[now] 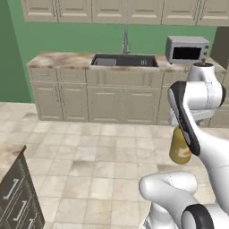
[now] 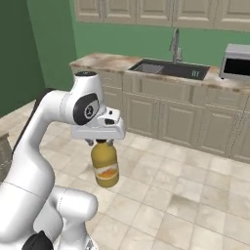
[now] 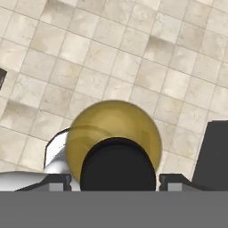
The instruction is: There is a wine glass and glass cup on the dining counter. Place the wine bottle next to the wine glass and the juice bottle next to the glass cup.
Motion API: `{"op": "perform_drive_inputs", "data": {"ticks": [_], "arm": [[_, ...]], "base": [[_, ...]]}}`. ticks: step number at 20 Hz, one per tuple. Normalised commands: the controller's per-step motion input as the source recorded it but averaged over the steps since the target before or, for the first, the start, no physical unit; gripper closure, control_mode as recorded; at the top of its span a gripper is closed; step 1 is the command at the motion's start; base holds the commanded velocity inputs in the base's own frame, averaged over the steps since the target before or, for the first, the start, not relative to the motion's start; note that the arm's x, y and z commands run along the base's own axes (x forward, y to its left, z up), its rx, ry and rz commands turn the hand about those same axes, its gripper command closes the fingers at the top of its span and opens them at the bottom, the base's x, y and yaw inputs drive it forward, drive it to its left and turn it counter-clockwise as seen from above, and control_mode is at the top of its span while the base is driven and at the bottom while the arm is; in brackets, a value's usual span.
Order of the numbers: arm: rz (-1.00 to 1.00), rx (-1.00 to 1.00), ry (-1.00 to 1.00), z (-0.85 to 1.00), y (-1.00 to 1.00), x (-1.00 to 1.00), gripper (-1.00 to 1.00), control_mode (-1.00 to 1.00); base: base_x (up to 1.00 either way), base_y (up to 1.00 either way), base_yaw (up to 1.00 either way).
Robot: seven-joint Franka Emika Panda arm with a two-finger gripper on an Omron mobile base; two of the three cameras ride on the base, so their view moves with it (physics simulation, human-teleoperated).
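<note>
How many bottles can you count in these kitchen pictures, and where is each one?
1. The juice bottle hangs upright from the gripper above the tiled floor, held at its black cap. Other bottles may be out of view.

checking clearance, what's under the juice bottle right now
Bare tiled floor lies well below the juice bottle, which hangs from the gripper. The bottle covers the patch directly beneath.

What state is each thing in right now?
Juice bottle: upright, capped, hanging off the floor, held at the neck.
Gripper: shut on the juice bottle.
Microwave: door closed.
Cabinets: doors closed.
Faucet: no water seen running.
</note>
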Motion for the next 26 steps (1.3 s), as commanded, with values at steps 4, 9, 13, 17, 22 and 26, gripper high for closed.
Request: {"op": "perform_drive_inputs", "data": {"ticks": [4, 9, 13, 17, 22, 26], "arm": [[0.0, 0.0, 0.0, 0.0, 0.0, 0.0, 1.0, 1.0], [0.0, 0.0, 0.0, 0.0, 0.0, 0.0, 1.0, 1.0], [0.0, 0.0, 0.0, 0.0, 0.0, 0.0, 1.0, 1.0], [0.0, 0.0, 0.0, 0.0, 0.0, 0.0, 1.0, 1.0], [0.0, 0.0, 0.0, 0.0, 0.0, 0.0, 1.0, 1.0], [0.0, 0.0, 0.0, 0.0, 0.0, 0.0, 1.0, 1.0]], "base": [[0.44, -0.02, 0.68], [0.24, -0.01, 0.83], [0.37, 0.0, 0.72], [0.46, -0.08, 0.4], [0.55, -0.19, 0.22], [0.53, -0.39, 0.08]]}}
